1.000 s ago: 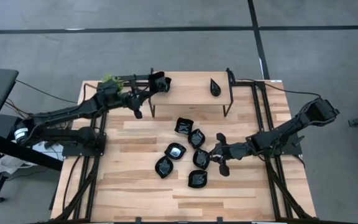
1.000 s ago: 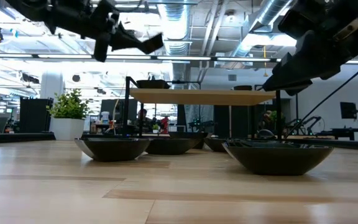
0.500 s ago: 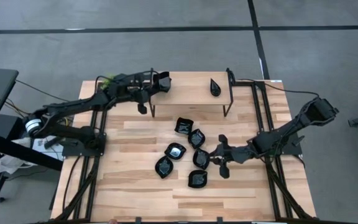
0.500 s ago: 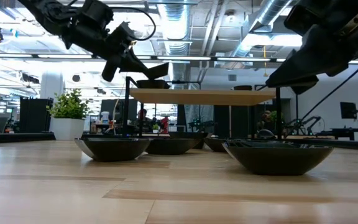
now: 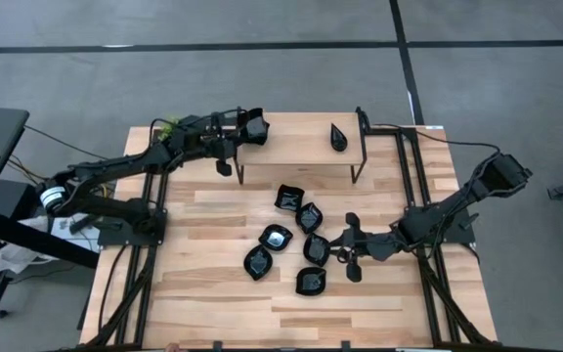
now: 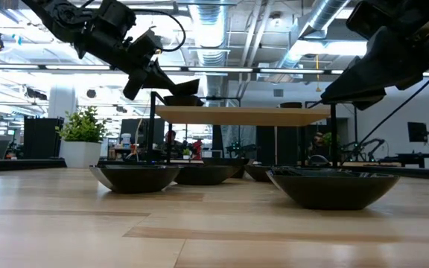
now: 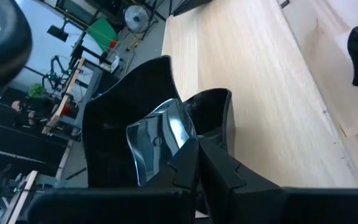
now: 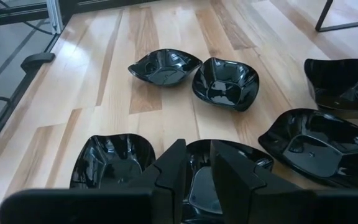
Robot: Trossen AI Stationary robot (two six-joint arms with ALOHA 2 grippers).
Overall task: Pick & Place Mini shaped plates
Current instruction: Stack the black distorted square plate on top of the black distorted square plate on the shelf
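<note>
Black glossy plates point(image 5: 291, 235) lie clustered mid-tabletop point(image 5: 203, 303), one teardrop plate point(image 5: 338, 137) and one other on the raised shelf point(image 5: 301, 147), another plate point(image 7: 148, 143) clamped in the left claw point(image 5: 247, 130) at the shelf's end; right claw point(image 5: 345, 249), slightly apart, hovers over the cluster.

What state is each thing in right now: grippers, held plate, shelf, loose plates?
Left gripper: shut on held plate, at the raised shelf's left end.
Held plate: gripped by its rim.
Right gripper: over the table plates, holding nothing.
Raised shelf: carries one teardrop plate and, at its left end, another plate.
Table plates: clustered, upright.
</note>
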